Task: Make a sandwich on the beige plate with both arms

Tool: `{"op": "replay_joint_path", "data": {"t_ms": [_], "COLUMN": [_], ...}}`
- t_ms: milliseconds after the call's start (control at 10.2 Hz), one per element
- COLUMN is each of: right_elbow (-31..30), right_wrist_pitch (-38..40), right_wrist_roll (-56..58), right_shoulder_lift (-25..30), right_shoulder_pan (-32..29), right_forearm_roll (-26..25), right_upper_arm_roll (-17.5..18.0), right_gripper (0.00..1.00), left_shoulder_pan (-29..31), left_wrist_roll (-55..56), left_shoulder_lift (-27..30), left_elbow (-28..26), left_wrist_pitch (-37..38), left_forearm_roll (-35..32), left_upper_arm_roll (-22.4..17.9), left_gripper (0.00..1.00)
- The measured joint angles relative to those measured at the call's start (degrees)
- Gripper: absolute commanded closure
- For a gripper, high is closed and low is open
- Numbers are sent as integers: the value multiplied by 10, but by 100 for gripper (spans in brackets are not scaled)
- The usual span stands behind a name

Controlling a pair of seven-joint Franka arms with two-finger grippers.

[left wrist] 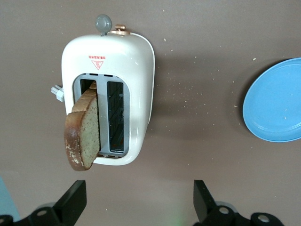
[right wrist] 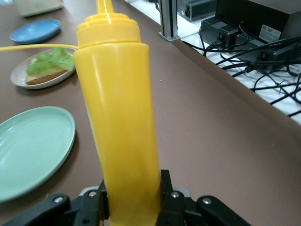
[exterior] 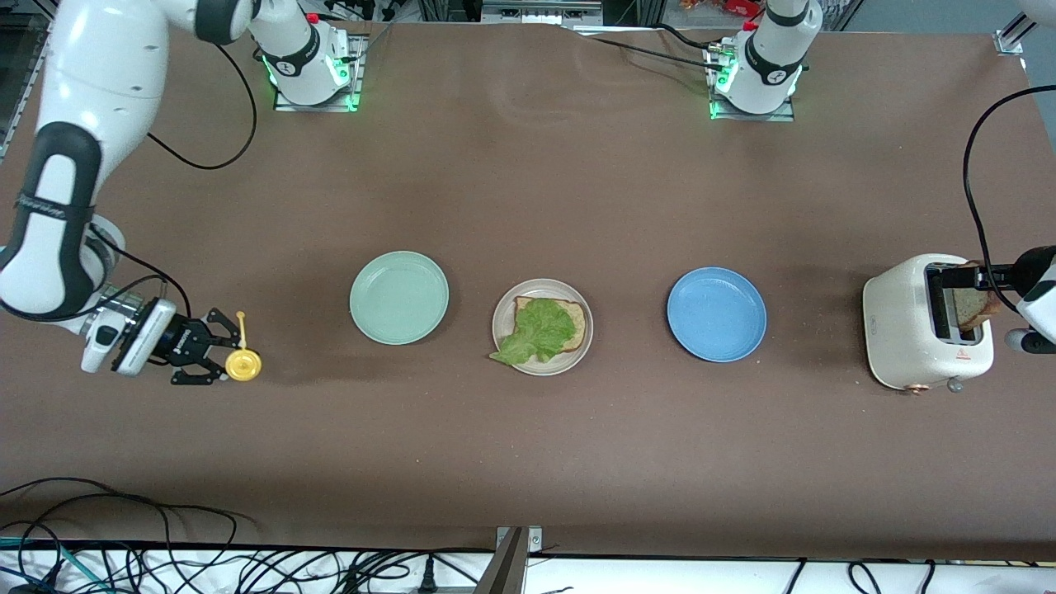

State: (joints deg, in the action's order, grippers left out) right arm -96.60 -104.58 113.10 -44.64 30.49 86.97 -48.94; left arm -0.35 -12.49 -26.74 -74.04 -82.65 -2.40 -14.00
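Yellow bottle (right wrist: pixel 120 117) unlabelled, clenched in right pincer (exterior: pixel 216 351); left pincer (left wrist: pixel 141 205) released over toaster (left wrist: pixel 110 94).

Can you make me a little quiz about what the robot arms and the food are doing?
1. True or false: the second bread slice already lies on the lettuce.
2. What is the right gripper shut on? A) a fork B) the yellow squeeze bottle C) the mint-green plate
3. Fill in: the left gripper hangs open over the ____.

Key:
1. False; it stands in the toaster, and the beige plate holds one slice with lettuce.
2. B
3. toaster
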Motion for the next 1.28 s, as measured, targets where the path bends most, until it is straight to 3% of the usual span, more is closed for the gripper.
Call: {"op": "replay_joint_path", "data": {"t_ms": [197, 491, 688, 983, 1278], "right_elbow": [2, 5, 5, 6, 6], "right_wrist_pitch": [-74, -230, -299, -317, -316], "right_wrist_roll": [-99, -209, -339, -561, -650], "right_shoulder_lift": [0, -1, -4, -9, -28], "right_shoulder_pan": [121, 242, 319, 408, 458], "right_forearm_roll": [-29, -130, -257, -470, -569], "right_upper_arm_roll": [-65, -79, -79, -81, -80], "right_gripper": [100, 100, 100, 100, 100], "left_shoulder_pan": [0, 0, 0, 0, 0], "left_wrist_roll": [0, 0, 0, 0, 0], "left_shoulder_lift": [0, 0, 0, 0, 0], "left_elbow": [0, 0, 0, 0, 0], "left_wrist_pitch": [0, 0, 0, 0, 0], "left_forearm_roll": [0, 0, 0, 0, 0], "left_upper_arm_roll": [0, 0, 0, 0, 0], "left_gripper": [0, 0, 0, 0, 0]}}
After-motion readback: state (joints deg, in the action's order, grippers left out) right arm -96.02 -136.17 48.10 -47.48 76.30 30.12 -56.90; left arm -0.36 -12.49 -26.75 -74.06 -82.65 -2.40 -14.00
